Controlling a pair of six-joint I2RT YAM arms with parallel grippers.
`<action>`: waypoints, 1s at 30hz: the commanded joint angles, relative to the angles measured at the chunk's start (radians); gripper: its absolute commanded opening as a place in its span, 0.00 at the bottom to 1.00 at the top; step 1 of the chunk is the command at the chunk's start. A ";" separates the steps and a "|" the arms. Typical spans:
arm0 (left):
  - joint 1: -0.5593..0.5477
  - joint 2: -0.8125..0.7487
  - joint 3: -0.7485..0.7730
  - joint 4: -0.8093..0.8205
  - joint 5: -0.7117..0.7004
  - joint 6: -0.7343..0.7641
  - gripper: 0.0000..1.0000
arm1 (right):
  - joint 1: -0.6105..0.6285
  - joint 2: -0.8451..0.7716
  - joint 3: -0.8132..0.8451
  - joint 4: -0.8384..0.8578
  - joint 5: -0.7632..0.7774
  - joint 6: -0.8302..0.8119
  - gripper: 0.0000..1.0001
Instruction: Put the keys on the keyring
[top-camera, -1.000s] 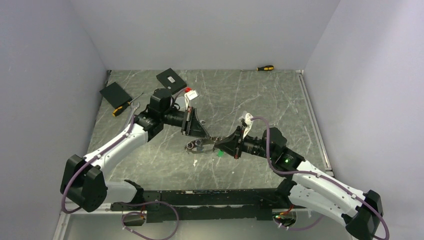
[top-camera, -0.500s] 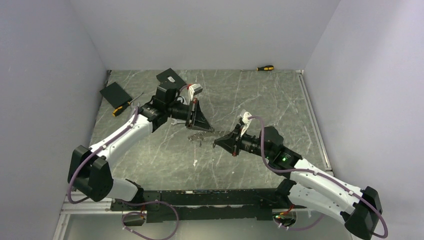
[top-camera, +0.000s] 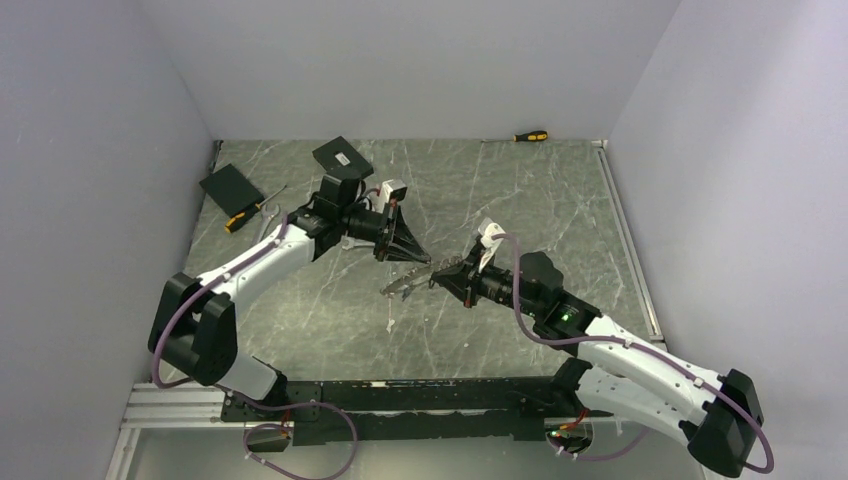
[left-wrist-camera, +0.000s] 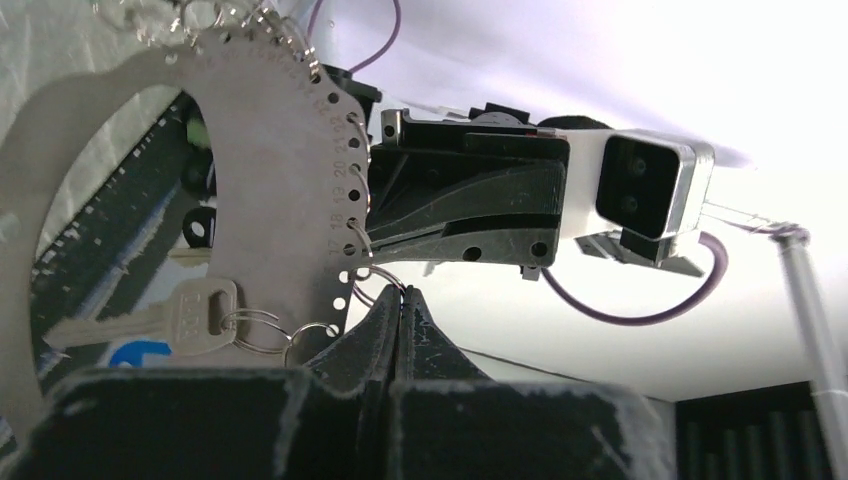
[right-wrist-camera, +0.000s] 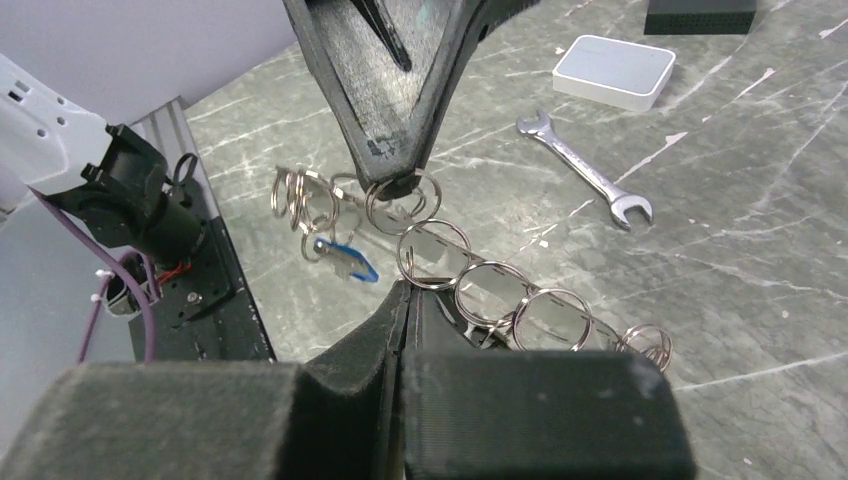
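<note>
The keyring (left-wrist-camera: 270, 150) (top-camera: 405, 285) is a flat curved silver plate with numbered holes along its edge and small split rings (right-wrist-camera: 500, 300) in them. It hangs tilted above the table between both grippers. My left gripper (left-wrist-camera: 402, 300) is shut, pinching one small split ring (right-wrist-camera: 400, 195) at the plate's edge. My right gripper (right-wrist-camera: 405, 290) is shut on another split ring at the plate's edge, close beside the left gripper (top-camera: 440, 277). One silver key (left-wrist-camera: 170, 315) hangs from a ring. A key with a blue tag (right-wrist-camera: 345, 255) hangs lower.
A silver wrench (right-wrist-camera: 585, 165) lies on the marble table beyond the keyring, with a white box (right-wrist-camera: 613, 70) behind it. Two black boxes (top-camera: 342, 157) (top-camera: 230, 187) and a screwdriver (top-camera: 245, 215) lie at the back left. Another screwdriver (top-camera: 530, 135) lies by the back wall.
The keyring has tilted. Both grippers moved toward the back with it, and the left wrist has turned.
</note>
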 joint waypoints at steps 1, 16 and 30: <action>0.004 0.013 -0.051 0.130 0.099 -0.198 0.00 | 0.003 0.002 0.025 0.062 0.029 -0.053 0.00; 0.007 0.053 -0.157 0.416 0.124 -0.440 0.00 | 0.004 -0.012 0.002 0.061 0.011 -0.035 0.00; 0.015 0.120 -0.302 0.945 -0.007 -0.790 0.00 | 0.004 -0.030 -0.064 0.132 0.017 0.027 0.00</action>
